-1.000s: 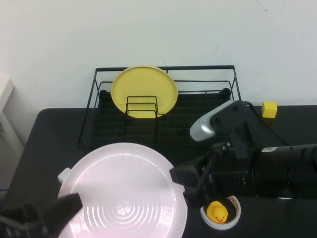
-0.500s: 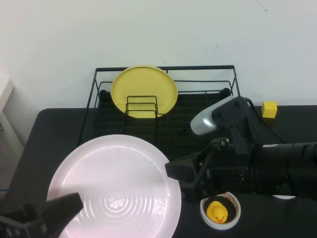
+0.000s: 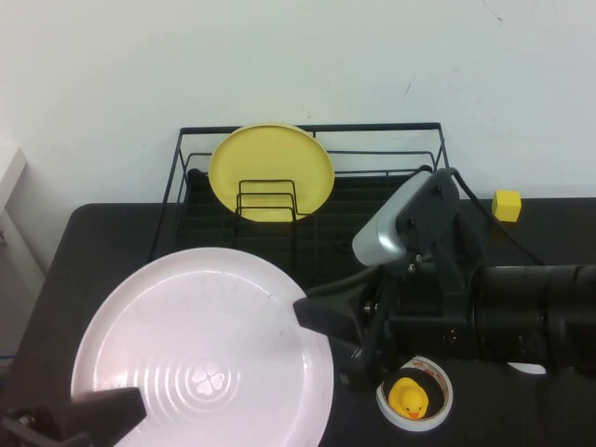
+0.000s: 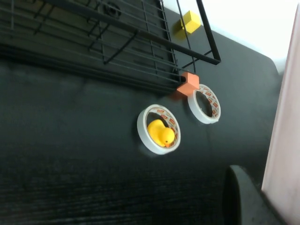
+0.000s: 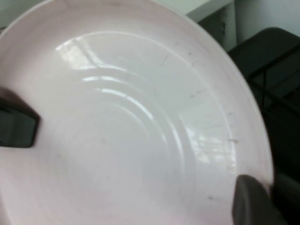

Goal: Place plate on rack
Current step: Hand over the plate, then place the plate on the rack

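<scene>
Plate [image 3: 200,349] held off the black surface [image 3: 93,233], tilted, ringed underside toward the high camera; it sits in front of the rack [image 3: 307,200], overlapping the rack's near rail in the high view, not in the rack; left gripper [image 3: 98,417] at the plate's near-left rim, one finger lying over the underside, jaws clamped on the rim; right gripper [image 3: 340,340] at the plate's right rim, one finger [image 5: 251,199] over the edge in the right wrist view, jaws opening at the rim; rack at the back of the surface, with a yellow plate [image 3: 271,172] standing upright against its small wire dividers; right of the plate, under the right arm, a tape roll [image 4: 158,129] with a rubber duck [image 4: 161,132] inside it; second tape roll [image 4: 205,103] just beside, touching an orange block [image 4: 189,82] at the rack's corner; yellow cube [image 3: 507,205] far right, well apart from the rack
</scene>
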Robot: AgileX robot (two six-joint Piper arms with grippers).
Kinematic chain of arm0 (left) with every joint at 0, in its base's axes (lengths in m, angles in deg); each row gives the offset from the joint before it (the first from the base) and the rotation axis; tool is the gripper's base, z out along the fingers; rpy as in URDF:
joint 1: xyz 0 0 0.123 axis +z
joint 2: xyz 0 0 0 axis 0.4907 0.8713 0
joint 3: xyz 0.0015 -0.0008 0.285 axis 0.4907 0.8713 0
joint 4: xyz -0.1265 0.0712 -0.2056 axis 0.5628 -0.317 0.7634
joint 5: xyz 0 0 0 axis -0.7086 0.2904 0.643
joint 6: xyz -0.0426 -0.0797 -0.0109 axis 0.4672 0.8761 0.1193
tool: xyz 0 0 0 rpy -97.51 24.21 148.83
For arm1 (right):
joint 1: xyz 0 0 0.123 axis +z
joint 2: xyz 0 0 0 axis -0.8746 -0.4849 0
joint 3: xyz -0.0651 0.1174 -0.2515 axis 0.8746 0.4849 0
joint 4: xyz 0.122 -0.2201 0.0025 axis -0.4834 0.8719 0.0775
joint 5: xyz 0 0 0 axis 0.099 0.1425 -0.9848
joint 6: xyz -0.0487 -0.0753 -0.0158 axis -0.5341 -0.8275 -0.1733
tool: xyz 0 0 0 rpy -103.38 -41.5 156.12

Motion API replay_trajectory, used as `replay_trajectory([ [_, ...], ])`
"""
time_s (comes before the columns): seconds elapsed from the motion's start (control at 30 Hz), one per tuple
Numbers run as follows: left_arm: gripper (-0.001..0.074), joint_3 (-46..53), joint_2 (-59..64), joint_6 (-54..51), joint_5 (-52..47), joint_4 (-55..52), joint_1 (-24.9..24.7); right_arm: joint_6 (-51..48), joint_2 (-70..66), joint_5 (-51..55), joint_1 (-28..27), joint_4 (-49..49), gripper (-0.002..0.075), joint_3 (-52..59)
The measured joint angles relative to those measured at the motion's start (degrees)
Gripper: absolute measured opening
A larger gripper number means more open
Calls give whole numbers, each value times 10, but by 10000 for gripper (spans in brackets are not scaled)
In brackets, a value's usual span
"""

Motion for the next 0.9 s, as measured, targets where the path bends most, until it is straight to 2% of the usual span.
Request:
replay_trajectory([
  [0.07,92,0,0,-15,4,4,0,-16,0,12,-1,-16,156,0],
  [0.2,92,0,0,-90,5,7,0,-38,1,38,-1,-34,397,-1],
  [0.27,92,0,0,-149,2,7,0,-62,9,46,-1,-36,464,-2],
  [0.47,92,0,0,-288,31,8,0,-149,78,54,0,-37,510,-24],
  [0.53,92,0,0,-353,59,21,0,-168,115,46,0,-27,499,-29],
  [0.6,92,0,0,-445,94,49,0,-171,153,38,0,15,442,-30],
  [0.63,92,0,0,-495,109,70,0,-164,168,38,0,41,404,-30],
  [0.8,92,-34,28,-706,140,193,0,-26,238,64,0,250,92,-30],
  [0.9,92,-69,68,-800,151,259,0,74,268,111,0,392,24,-30],
])
